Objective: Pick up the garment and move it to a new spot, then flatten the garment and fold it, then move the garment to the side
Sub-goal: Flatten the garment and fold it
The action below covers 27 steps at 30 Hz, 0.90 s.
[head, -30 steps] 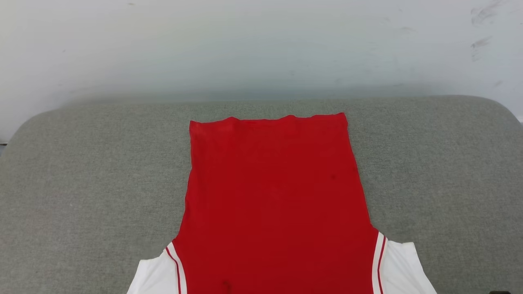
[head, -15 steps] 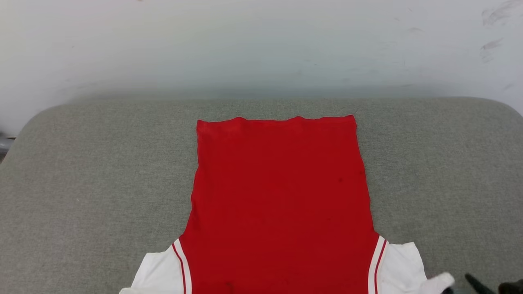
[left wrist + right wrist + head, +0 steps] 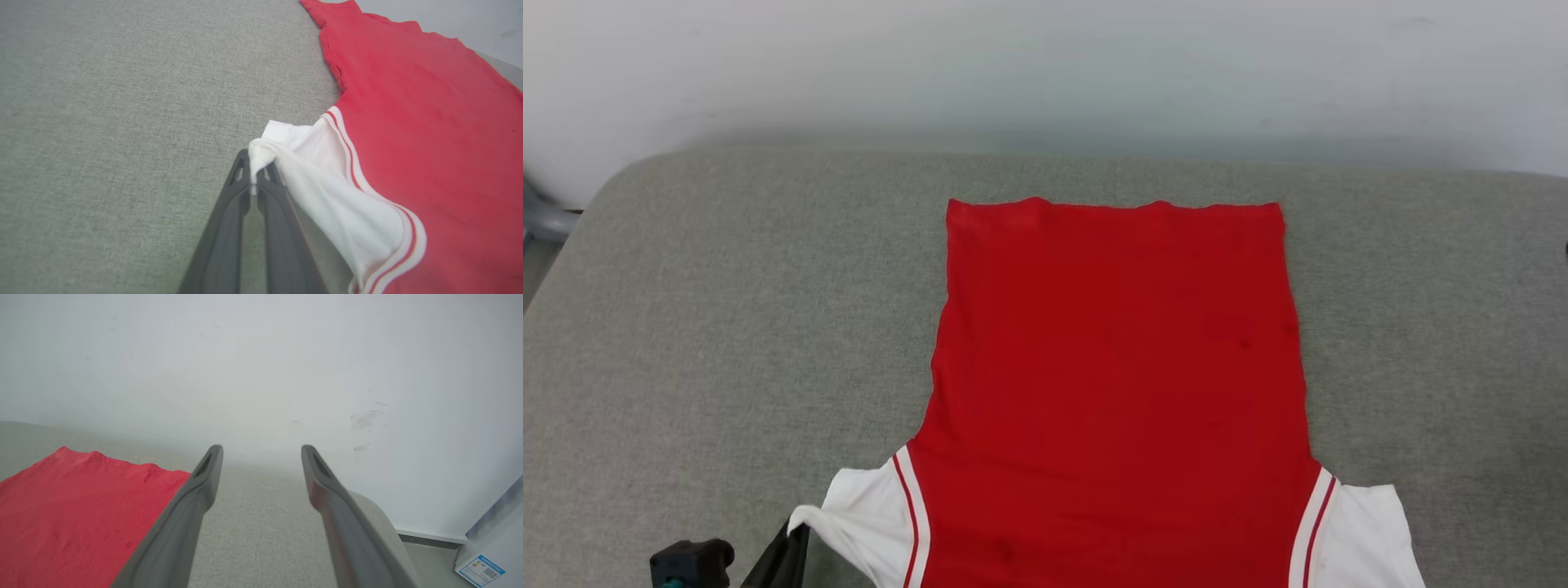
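blue-edged sticker, print too small to read

A grey fabric-covered surface with rounded corners stands against a white wall. A red garment with red-and-white striped trim lies spread flat on it, plain red face up, hem near the wall-side edge. Its white right sleeve rests flat on the grey cloth, while the tip of the left sleeve is bunched and raised off it.
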Available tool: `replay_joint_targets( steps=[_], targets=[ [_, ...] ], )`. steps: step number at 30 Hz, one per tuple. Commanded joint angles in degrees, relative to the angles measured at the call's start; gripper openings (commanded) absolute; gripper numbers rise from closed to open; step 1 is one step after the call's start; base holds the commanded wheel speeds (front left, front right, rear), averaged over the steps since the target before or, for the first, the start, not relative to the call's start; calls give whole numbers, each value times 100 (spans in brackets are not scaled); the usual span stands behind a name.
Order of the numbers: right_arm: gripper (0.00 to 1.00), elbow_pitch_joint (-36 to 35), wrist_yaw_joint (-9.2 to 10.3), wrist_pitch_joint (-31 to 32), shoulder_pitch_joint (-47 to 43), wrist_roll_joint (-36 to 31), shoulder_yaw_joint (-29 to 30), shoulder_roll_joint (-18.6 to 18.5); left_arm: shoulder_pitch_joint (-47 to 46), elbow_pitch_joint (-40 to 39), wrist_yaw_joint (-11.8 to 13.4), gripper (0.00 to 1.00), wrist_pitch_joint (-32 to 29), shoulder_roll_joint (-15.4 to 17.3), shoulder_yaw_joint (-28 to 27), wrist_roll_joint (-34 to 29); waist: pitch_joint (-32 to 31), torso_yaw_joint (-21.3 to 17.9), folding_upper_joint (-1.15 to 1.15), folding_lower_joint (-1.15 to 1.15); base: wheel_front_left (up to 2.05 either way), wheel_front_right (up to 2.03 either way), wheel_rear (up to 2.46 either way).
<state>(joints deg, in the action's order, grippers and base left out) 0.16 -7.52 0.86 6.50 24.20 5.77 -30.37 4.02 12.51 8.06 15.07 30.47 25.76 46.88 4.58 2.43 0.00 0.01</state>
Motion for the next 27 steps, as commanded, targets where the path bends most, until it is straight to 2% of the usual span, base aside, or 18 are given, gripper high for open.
replay_joint_targets(
  steps=[1,5,10,21,27],
  targets=[
    [100,-100,6,165,358,24,19,-27,-136,-36,-27,0,14,-15,-30,-67,229,180,0,-1,0,0,0],
    [100,-300,6,792,1270,161,39,-130,-396,-122,-101,0,14,-157,-110,-203,600,413,0,-1,0,0,0],
    [100,-65,6,1923,2488,196,-270,-223,-756,-204,-247,0,14,-385,-160,-442,1116,728,0,-1,0,0,0],
    [100,1118,6,5463,4564,330,-1012,-365,-1342,-344,-566,0,14,-929,-323,-984,2176,1287,0,-1,0,0,0],
    [100,1424,6,6719,5112,228,-1313,-495,-1565,-424,-743,0,14,-1215,-465,-1224,2670,1534,0,-1,0,0,0]
  ],
)
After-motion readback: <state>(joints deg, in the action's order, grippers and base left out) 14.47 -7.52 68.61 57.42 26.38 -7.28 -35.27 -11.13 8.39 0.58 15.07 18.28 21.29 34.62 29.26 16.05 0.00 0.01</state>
